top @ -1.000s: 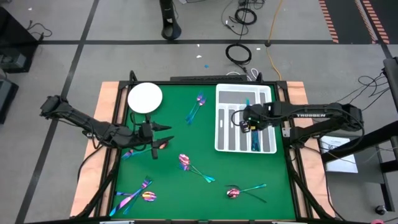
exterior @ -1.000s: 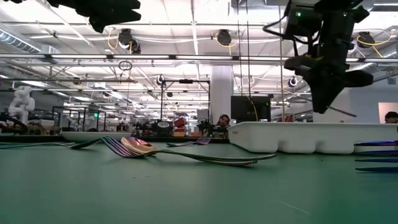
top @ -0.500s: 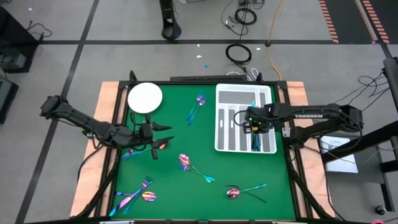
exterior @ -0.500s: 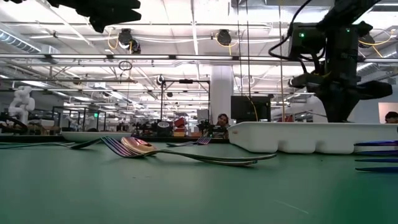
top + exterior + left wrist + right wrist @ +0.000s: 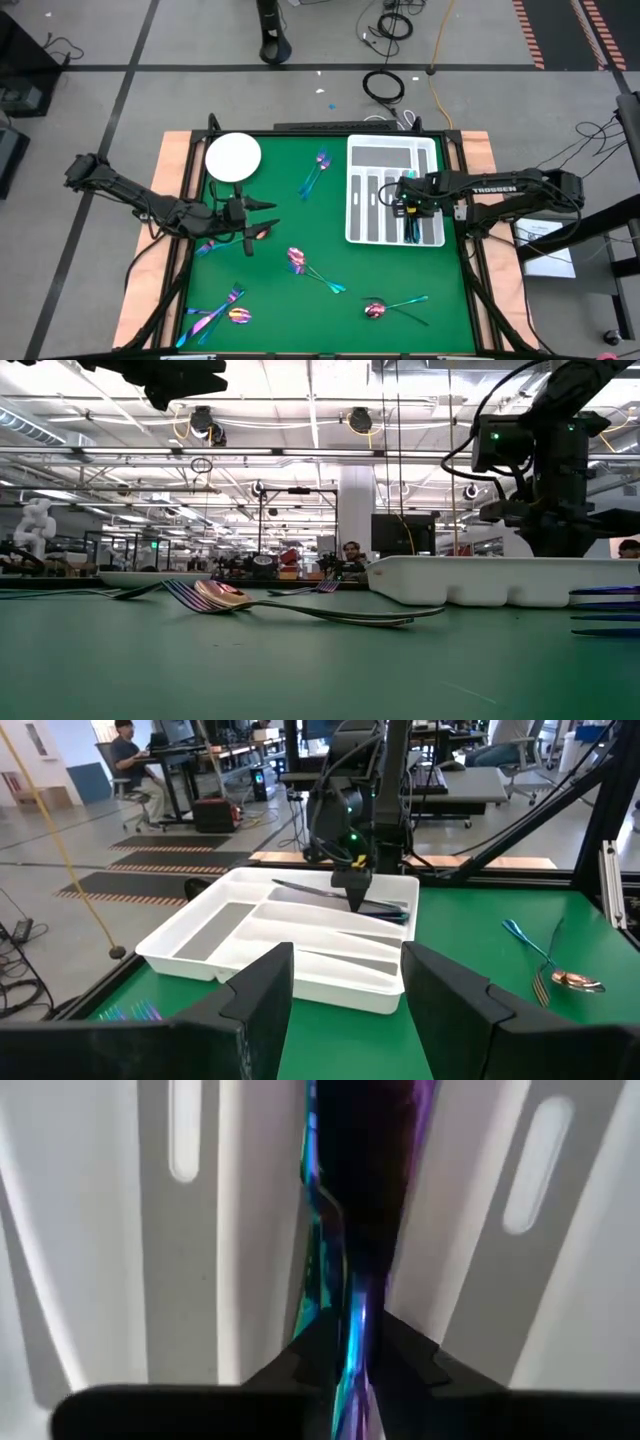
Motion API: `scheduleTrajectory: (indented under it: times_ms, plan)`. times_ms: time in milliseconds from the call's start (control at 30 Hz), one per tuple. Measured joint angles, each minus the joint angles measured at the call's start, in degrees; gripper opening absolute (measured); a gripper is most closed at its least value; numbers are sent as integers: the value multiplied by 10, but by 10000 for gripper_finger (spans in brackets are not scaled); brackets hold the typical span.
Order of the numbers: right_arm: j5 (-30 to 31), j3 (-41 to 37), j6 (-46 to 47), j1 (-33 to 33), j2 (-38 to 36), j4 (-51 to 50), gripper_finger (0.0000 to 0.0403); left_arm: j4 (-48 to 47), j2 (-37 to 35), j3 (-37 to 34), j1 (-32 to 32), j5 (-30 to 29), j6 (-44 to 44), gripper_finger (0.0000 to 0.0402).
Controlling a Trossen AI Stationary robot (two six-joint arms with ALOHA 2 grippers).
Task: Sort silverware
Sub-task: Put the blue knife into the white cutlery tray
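My right gripper [image 5: 405, 204] points down into the white compartmented tray [image 5: 365, 160] and is shut on a slim purple-blue piece of silverware [image 5: 360, 1170]. In the low view the tray's wall [image 5: 480, 582] hides its fingertips. More silverware lies in the tray [image 5: 413, 225] and scattered flat on the green table: near the plate [image 5: 315, 172], in the middle [image 5: 310, 268], at the near edge [image 5: 390, 308] and at the near left [image 5: 220, 315]. My left gripper [image 5: 345, 1010] hangs open above the table's left part, with nothing between its fingers. My right gripper pinches the slim piece between its two fingers at a narrow stretch [image 5: 352, 1325], coming from above and pointing down. The piece runs along a long compartment of the tray [image 5: 310, 892]. Whether it rests on the tray's floor I cannot tell.
A round white plate [image 5: 233, 157] sits at the far left of the green mat. Two pieces of silverware [image 5: 215, 243] lie just below my left arm. The tray's raised walls surround my right gripper. Bare green mat lies between the tray and the left gripper.
My right gripper has gone down with the piece into the tray, and a little toward the table's right edge, rolling slightly. In the low view it has sunk behind the tray's wall, which now hides the piece that hung slanted below it.
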Motion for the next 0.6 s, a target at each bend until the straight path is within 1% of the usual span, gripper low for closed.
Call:
scheduleTrajectory:
  times_ms: [233, 433, 500, 600]
  plan:
    - [4, 0, -5, 0, 0, 4, 98, 0, 0, 0, 0, 0, 0, 190]
    - [-28, 13, -63, -3, 0, 6, 125, 0, 0, 0, 0, 4, -1, 190]
    - [-25, 29, -76, -3, 0, 1, 128, 5, 0, 0, 0, 24, -2, 190]
    - [-10, 60, -107, -3, 0, -1, 129, 42, 0, 0, -12, 71, -2, 190]
